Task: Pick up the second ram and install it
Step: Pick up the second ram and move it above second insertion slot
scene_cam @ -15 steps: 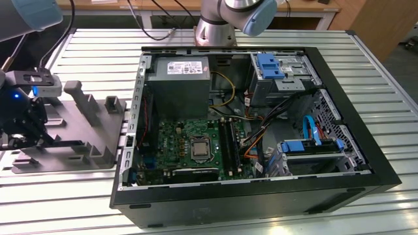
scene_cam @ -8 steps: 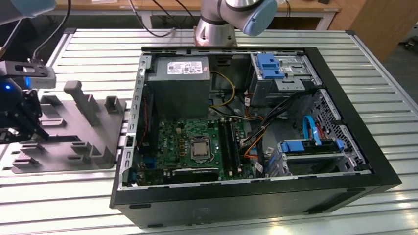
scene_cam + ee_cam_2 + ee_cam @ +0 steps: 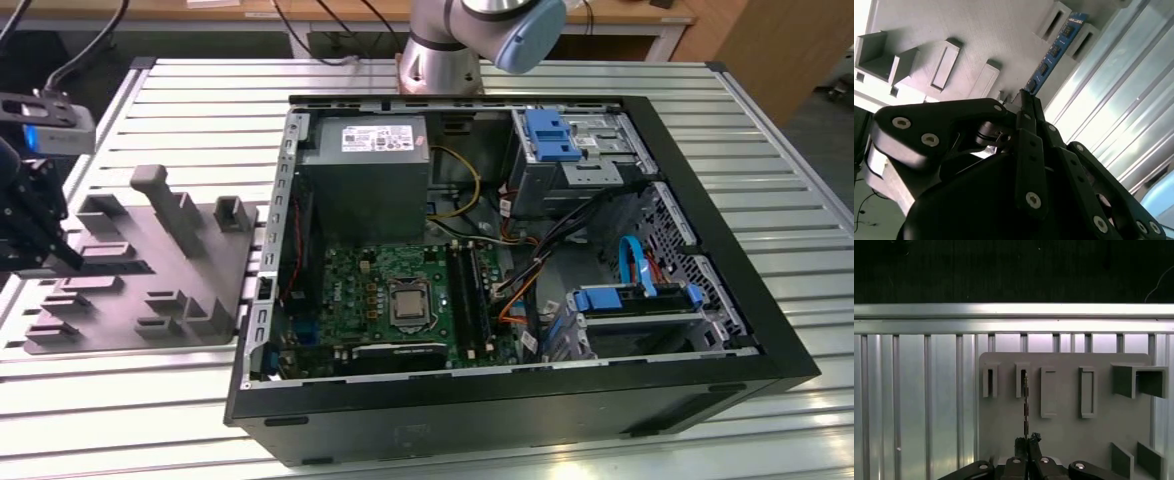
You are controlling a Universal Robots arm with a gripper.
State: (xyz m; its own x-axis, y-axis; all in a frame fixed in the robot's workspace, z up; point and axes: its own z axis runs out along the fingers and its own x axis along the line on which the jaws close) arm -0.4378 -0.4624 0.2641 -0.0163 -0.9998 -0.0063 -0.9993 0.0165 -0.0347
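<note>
**Q:** Where does the second ram (image 3: pixel 1054 52) lie from the gripper (image 3: pixel 1024 97)?

**A:** Directly ahead — long axis continuing the gripper's line; jaws closed on its near end; far end at a slot of the matte grey holder (image 3: pixel 147 300), on the exterior view's left; open case (image 3: pixel 534 420) to its right. Thin, flat blue strip; dark chips; ribbed metal tabletop (image 3: pixel 747 100).

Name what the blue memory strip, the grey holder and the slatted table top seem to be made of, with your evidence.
The second ram: likely fibreglass circuit board, glossy blue coat, dark chips in a row. The grey holder: probably matt plastic; dull, even surface. The table: metal, likely aluminium; bright ribbed sheen.
</note>
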